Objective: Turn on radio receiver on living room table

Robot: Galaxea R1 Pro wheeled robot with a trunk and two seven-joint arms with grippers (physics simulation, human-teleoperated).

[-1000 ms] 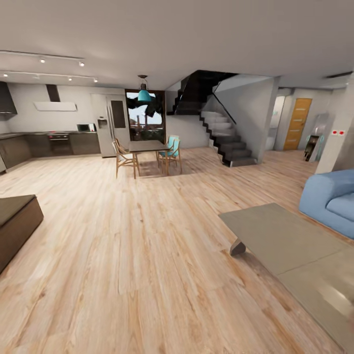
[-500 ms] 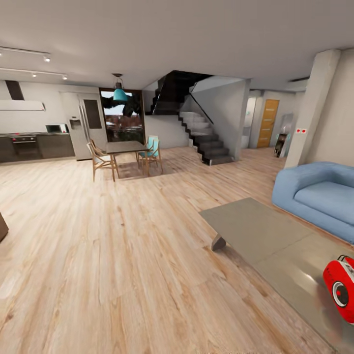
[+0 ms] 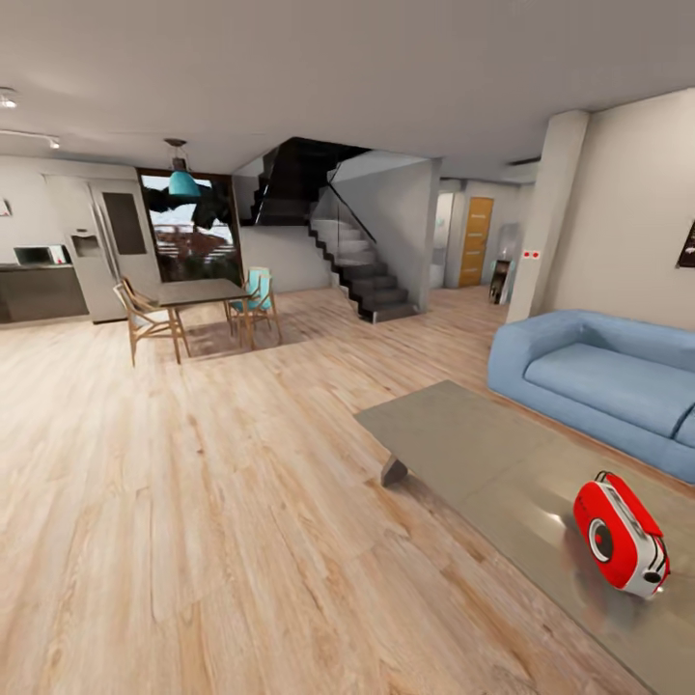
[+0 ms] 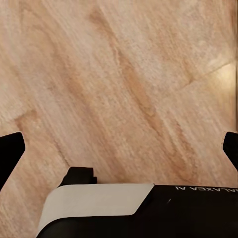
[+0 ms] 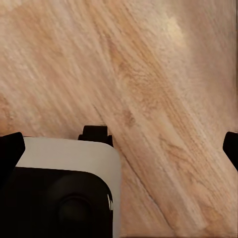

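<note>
Red radio receiver (image 3: 620, 533) stands near table's (image 3: 463, 444) right end, apparently.

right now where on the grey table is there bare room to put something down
Most of the low grey glossy coffee table is bare: the whole stretch from its far end, beside the long blue sofa, up to the small rounded red radio. The radio is the one thing on it, so its spot about midway across the table's width is the only taken one.
</note>
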